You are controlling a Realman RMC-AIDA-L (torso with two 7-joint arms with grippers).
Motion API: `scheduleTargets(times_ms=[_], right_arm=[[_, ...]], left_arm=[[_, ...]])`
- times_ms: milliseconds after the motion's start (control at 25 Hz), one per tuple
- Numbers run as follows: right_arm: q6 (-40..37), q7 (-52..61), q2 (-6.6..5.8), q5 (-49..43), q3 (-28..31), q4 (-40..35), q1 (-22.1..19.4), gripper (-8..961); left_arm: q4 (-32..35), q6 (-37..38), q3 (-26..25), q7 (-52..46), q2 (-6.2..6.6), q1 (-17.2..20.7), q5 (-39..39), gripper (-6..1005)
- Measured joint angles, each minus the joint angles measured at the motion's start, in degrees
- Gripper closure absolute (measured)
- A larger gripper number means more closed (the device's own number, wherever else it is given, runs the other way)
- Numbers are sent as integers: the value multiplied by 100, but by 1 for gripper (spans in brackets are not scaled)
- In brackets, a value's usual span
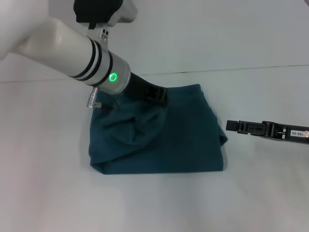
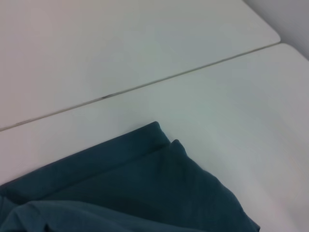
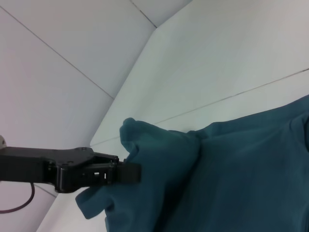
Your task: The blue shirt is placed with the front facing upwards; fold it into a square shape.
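1. On the white table (image 1: 43, 193), near its middle, the blue shirt (image 1: 178, 145) is lying folded into a rough rectangle, with no lettering showing on the upper side.
2. Its near edge is running fairly straight, while the right edge is bulging out in a soft fold toward the right gripper.
3. The shirt's far left part is lifting off the table in a bunched peak, with creases radiating down from it.
4. The left gripper (image 1: 161, 96) is sitting at that peak, over the shirt's far edge, and its dark fingers are pinching the raised cloth; the right wrist view is showing them closed on a fold of the fabric (image 3: 128, 173).
5. The left arm's pale forearm, with a green ring light, is crossing in front of the shirt's far left corner and hiding it in the head view.
6. The left wrist view is showing only a folded corner of the shirt (image 2: 159, 133) lying flat on the table beside a thin seam in the tabletop (image 2: 145, 87).
7. The right gripper (image 1: 231, 126) is hovering just beside the shirt's right edge, apart from the cloth, and I cannot tell how wide its fingers are standing.
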Motion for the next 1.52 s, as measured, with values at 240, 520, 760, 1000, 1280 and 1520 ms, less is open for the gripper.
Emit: scheduleTargets(times_ms=[240, 520, 760, 1000, 1280, 1520], right_arm=[[3, 0, 0, -1, 0, 1, 20, 186], [41, 0, 0, -9, -2, 0, 22, 186], [48, 3, 0, -15, -25, 10, 27, 187], [56, 7, -1, -19, -41, 10, 30, 187], [77, 22, -42, -108, -50, 9, 63, 186], [96, 524, -302, -550, -54, -36, 359, 185]], left_arm=[[-22, -9, 28, 11, -57, -123, 90, 897], [-97, -274, 43, 135, -150, -317, 93, 845], [-258, -525, 61, 139, -205, -445, 194, 800], [119, -417, -175, 158, -195, -243, 41, 552], [501, 109, -1467, 116, -116, 249, 26, 282], [406, 437, -2381, 60, 78, 891, -200, 173]])
